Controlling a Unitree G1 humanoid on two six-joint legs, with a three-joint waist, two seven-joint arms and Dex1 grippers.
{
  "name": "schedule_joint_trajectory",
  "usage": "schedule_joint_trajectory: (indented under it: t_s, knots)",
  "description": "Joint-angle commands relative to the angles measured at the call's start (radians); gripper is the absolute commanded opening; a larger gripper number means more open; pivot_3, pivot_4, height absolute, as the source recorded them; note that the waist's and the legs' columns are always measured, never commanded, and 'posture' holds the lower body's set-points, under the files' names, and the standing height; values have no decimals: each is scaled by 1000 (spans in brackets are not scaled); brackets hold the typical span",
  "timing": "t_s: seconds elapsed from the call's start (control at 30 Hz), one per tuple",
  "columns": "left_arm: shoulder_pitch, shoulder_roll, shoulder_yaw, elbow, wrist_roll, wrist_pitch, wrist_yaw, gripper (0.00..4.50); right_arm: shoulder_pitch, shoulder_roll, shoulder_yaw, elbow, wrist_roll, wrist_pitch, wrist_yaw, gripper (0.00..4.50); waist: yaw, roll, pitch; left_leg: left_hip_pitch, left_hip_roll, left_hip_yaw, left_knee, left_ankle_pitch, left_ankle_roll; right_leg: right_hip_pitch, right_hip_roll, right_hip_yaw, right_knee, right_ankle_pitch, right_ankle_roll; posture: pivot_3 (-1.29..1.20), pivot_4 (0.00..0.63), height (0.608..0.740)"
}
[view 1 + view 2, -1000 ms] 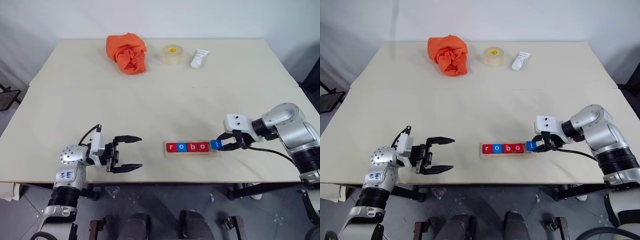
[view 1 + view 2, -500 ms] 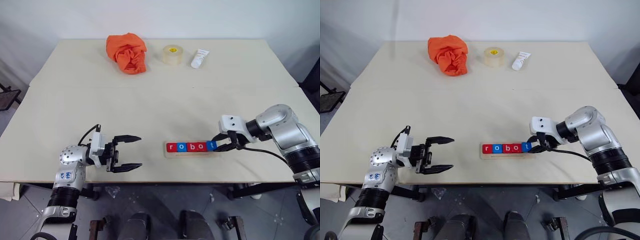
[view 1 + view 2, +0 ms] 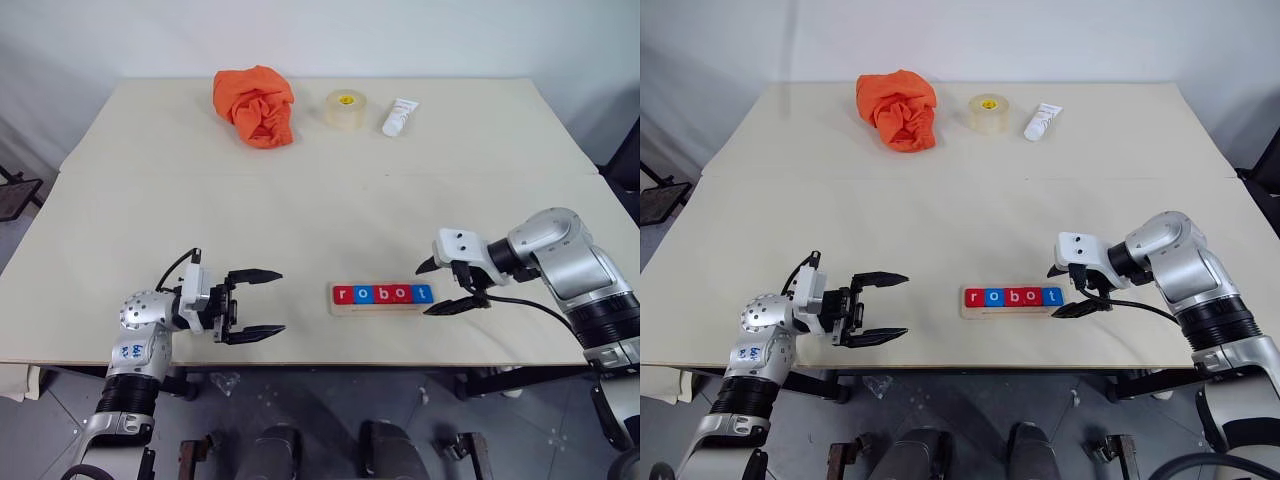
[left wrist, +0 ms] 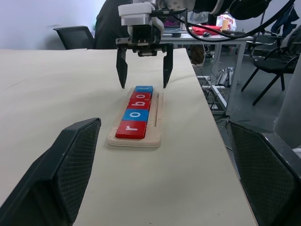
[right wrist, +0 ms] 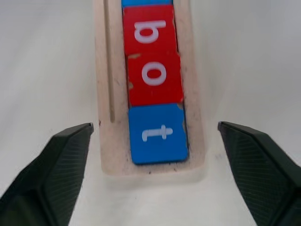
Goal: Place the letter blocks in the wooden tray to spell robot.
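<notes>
The right gripper [image 3: 440, 286] stands with its two black fingers spread wide apart, holding nothing, its tips straddling the near end of the long, shallow light-wood tray [image 5: 195, 117]. Directly ahead of it, between the finger lines, sits the small square blue block marked t [image 5: 158, 133], lying flat in the tray's last slot and touching the red o block [image 5: 154, 77] beyond it. Further along come the red b [image 5: 149, 30], a blue o and a red r, so the five letter blocks [image 3: 382, 294] read "robot".

By my judgement the step in hand is the release and withdrawal. Doing it well means backing the open fingers straight away from the tray end, keeping both tips clear of the rim, so nothing nudges the t askew or drags the tray.

The left gripper [image 3: 250, 303] hovers well off to the far side of the tray, its fingers also parted and empty.
</notes>
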Motion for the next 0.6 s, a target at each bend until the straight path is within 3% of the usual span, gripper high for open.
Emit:
schedule_joint_trajectory:
  t_s: [0.03,0.3,0.47,0.6]
  knots:
    - [8,-5,19,-47,3,-6,49,4500,12,-38,-86,-50,56,28,-5,4463,2,0,0,0,0,0,0,0,0,0,0,0,0,0,0,0,150,740]
    - [26,25,53,-118,37,76,252,4500,196,-73,-392,-17,270,-94,-15,4463,8,0,0,0,0,-2,-1,0,0,1,0,0,-1,0,0,0,150,740]
    - [24,59,82,-100,7,78,202,4500,388,-135,-532,4,426,-139,100,4463,10,0,0,0,0,-1,-1,0,0,1,0,0,-1,0,0,0,150,740]
    - [36,88,106,-81,-13,72,144,4500,497,-208,-537,57,479,-242,101,4463,7,0,0,1,0,0,0,0,0,2,0,0,-1,0,0,0,150,740]
